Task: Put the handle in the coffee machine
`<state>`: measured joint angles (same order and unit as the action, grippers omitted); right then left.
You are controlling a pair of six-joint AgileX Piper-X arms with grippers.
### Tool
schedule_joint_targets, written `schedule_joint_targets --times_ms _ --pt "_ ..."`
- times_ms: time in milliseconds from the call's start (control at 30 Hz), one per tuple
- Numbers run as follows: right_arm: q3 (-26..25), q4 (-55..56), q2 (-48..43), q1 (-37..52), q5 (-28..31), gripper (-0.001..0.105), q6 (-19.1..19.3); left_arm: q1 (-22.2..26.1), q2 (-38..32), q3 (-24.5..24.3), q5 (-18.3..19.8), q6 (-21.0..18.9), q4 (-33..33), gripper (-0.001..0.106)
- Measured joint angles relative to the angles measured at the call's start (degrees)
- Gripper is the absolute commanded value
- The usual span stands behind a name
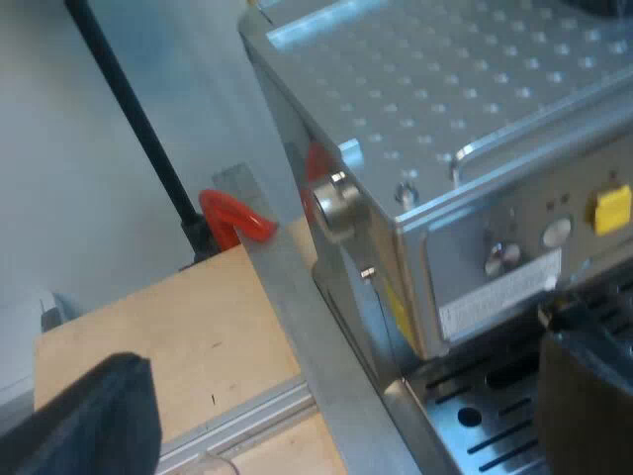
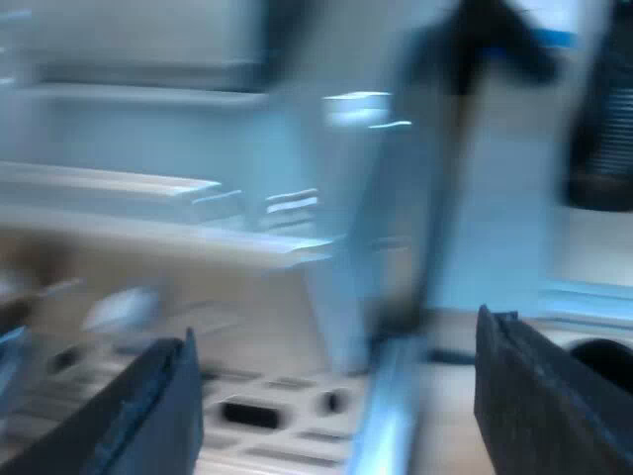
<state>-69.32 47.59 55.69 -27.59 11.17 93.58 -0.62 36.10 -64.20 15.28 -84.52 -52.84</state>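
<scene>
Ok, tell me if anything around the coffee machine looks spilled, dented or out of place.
Nothing stands out. The espresso machine stands upright, its casing shows no dents, and no spill shows on its drip tray. The right hand is open and empty above the tray's slots.

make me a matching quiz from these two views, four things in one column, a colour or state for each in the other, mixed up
Things
1. button on the espresso machine front
2. clamp by the black pole
3. knob on the machine's side
4. right gripper

Colour or state
a. silver
b. open, holding nothing
c. yellow
d. red

Pairs: 1-c, 2-d, 3-a, 4-b
</scene>
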Motion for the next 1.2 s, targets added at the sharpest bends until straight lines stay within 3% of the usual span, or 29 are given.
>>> schedule_joint_targets --times_ms 133,267,500,700,900,1200 --pt "0.0 2.1 -2.3 7.8 0.2 0.062 1.2 0.0 -0.6 -0.1 0.1 -0.7 -0.3 0.078" --pt "0.9 4.2 -7.2 16.6 0.3 0.062 5.1 0.0 -2.9 -0.1 0.9 -0.9 -0.7 0.078" --pt "4.9 5.4 -13.8 23.7 0.3 0.062 7.8 0.0 -7.0 -0.1 0.9 -1.0 -0.6 0.078" --pt "12.1 5.3 -24.6 24.4 0.3 0.062 9.3 0.0 -13.2 -0.1 0.9 -2.0 -0.9 0.078" --pt "17.4 5.3 -36.8 24.4 0.3 0.062 9.2 0.0 -19.3 0.2 0.9 -2.1 -7.2 0.078" --pt "23.0 5.4 -53.0 24.4 0.3 0.062 10.7 0.0 -33.6 7.2 0.9 -1.4 -13.5 0.078"
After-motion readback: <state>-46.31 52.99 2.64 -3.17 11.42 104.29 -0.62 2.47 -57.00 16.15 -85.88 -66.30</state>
